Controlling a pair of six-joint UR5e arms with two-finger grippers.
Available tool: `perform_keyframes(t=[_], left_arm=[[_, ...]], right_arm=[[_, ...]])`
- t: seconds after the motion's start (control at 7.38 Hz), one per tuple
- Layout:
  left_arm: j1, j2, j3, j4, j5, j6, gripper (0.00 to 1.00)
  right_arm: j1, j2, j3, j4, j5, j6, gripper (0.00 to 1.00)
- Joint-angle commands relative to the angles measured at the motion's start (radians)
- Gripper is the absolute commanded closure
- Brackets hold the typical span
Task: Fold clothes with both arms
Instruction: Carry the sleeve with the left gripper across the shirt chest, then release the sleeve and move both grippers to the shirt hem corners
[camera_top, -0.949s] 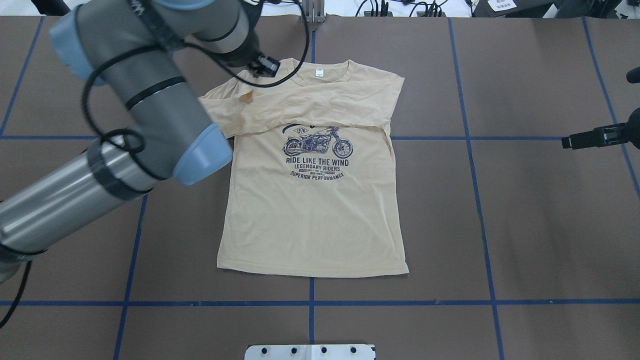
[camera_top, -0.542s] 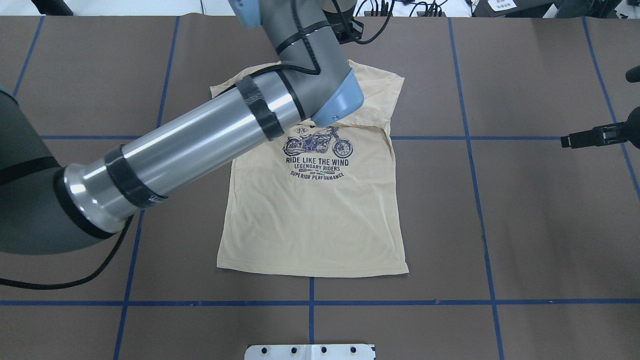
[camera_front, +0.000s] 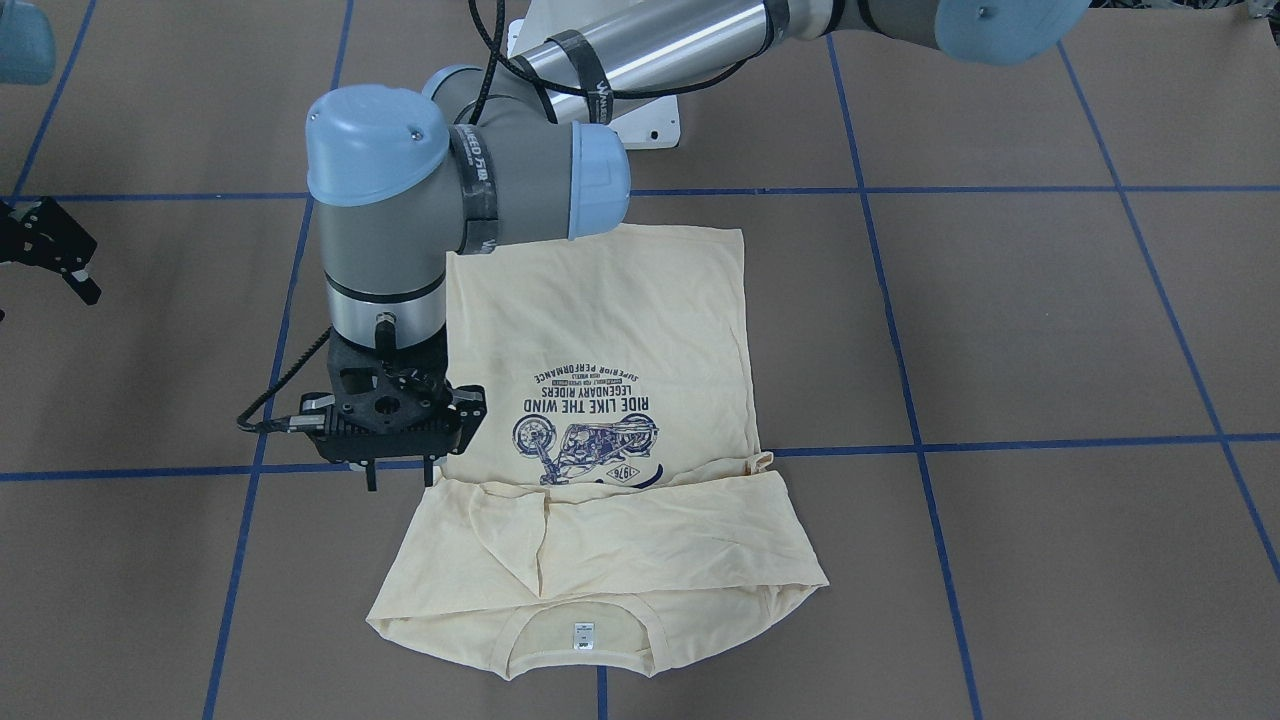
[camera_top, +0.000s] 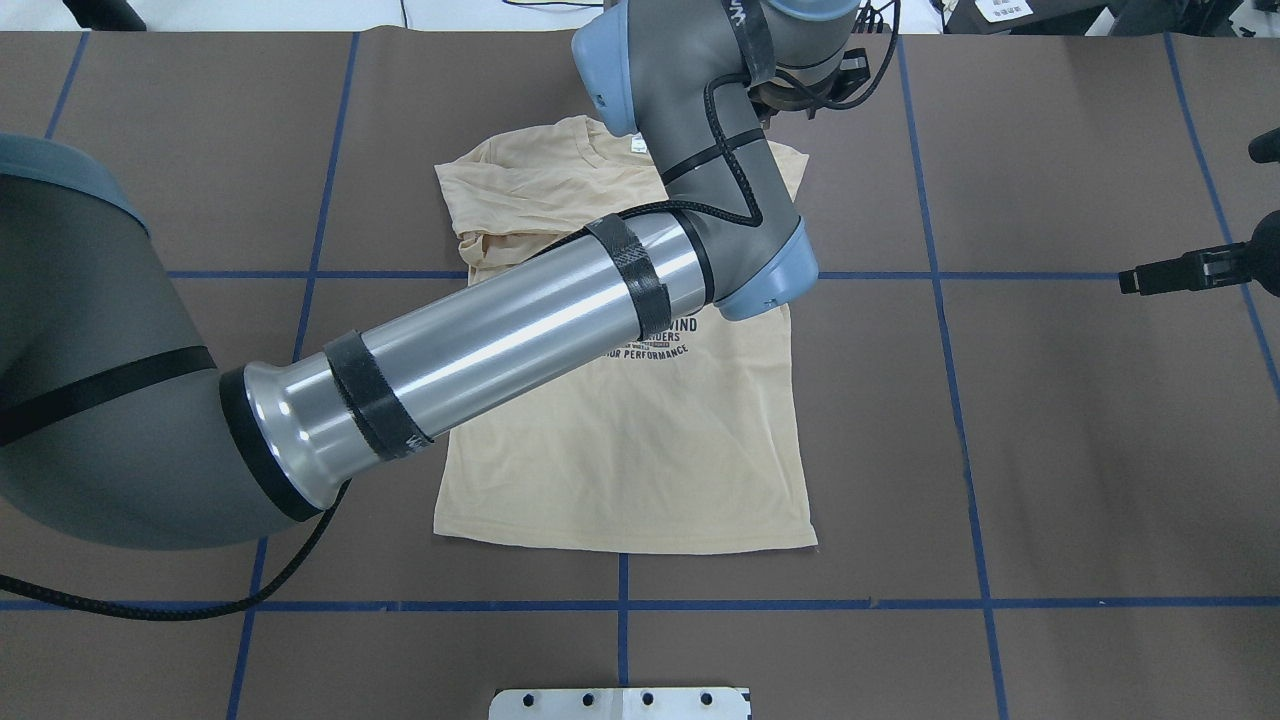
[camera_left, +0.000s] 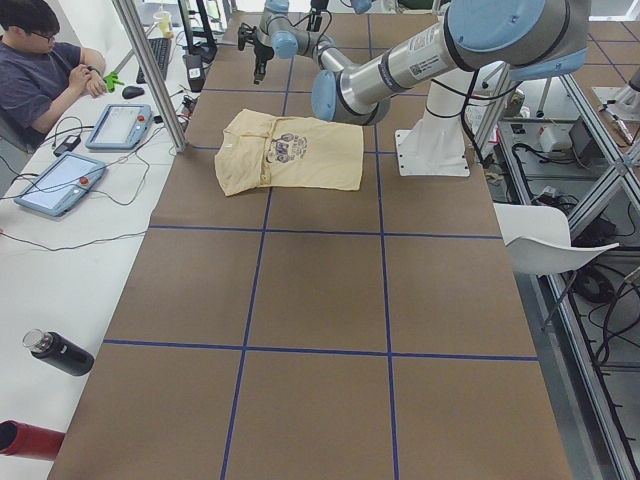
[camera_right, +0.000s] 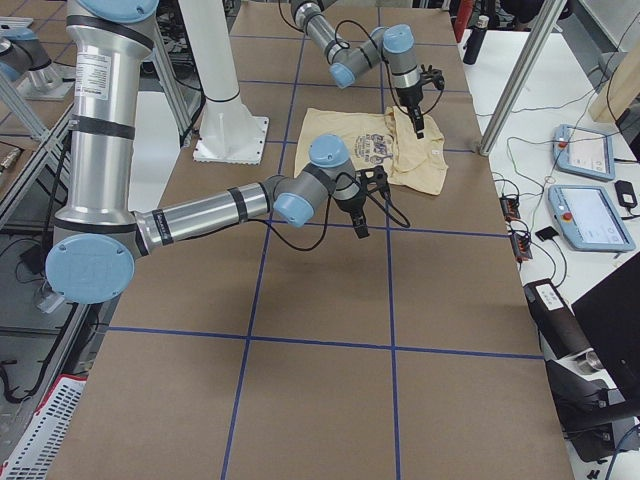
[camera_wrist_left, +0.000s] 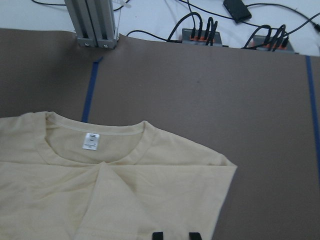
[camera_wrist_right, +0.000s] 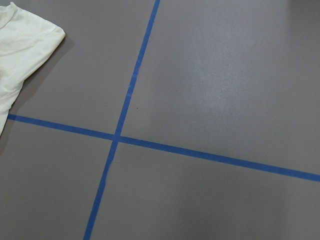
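Moving left gripper (camera_front: 400, 484) high above the T-shirt (camera_front: 620, 320) side edge
T-shirt lies flat mid-table, print up, both sleeves folded across the chest. Left jaws spread, empty, high above the sleeve fold. Right gripper (camera_top: 1150, 281) well apart; can't tell its jaw state. Likely best: pinch all layers at the edge, bring right in before lifting.

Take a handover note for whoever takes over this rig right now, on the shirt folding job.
Left tool: open, empty, high above the edge of the T-shirt on the robot's right.
Right tool: away over bare table, holding nothing; open or shut unclear.
T-shirt: flat, print up, collar away from the robot.
Done: both sleeves folded across the chest.
Left: fold the body.
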Motion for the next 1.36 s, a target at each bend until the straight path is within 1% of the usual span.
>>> perform_keyframes(t=[0.0, 0.14, 0.27, 0.41, 0.68, 0.81, 0.95, 1.08, 1.22], left_arm=[[0.006, 0.004, -0.008, 0.028, -0.007, 0.129, 0.00], [0.006, 0.056, -0.101, 0.127, -0.028, 0.246, 0.00], [0.004, 0.211, -0.304, 0.166, -0.082, 0.317, 0.00], [0.004, 0.393, -0.506, 0.168, -0.090, 0.362, 0.00], [0.007, 0.733, -0.861, 0.167, -0.082, 0.466, 0.00], [0.009, 0.875, -1.001, 0.167, -0.082, 0.507, 0.00], [0.021, 1.014, -1.119, 0.161, -0.079, 0.500, 0.00], [0.058, 1.139, -1.216, 0.151, -0.068, 0.459, 0.00], [0.137, 1.221, -1.258, 0.091, 0.017, 0.298, 0.00]], right_arm=[[-0.002, 0.019, 0.005, -0.008, -0.001, 0.015, 0.00], [-0.009, 0.054, 0.008, -0.009, 0.001, 0.111, 0.00], [-0.061, 0.084, 0.012, -0.011, -0.015, 0.203, 0.00], [-0.113, 0.103, 0.023, -0.012, -0.056, 0.250, 0.00], [-0.234, 0.103, 0.070, -0.018, -0.158, 0.371, 0.00], [-0.329, 0.105, 0.124, -0.084, -0.247, 0.443, 0.00], [-0.447, 0.120, 0.199, -0.206, -0.360, 0.524, 0.00], [-0.560, 0.170, 0.212, -0.289, -0.462, 0.648, 0.00], [-0.692, 0.190, 0.210, -0.296, -0.587, 0.761, 0.00]])
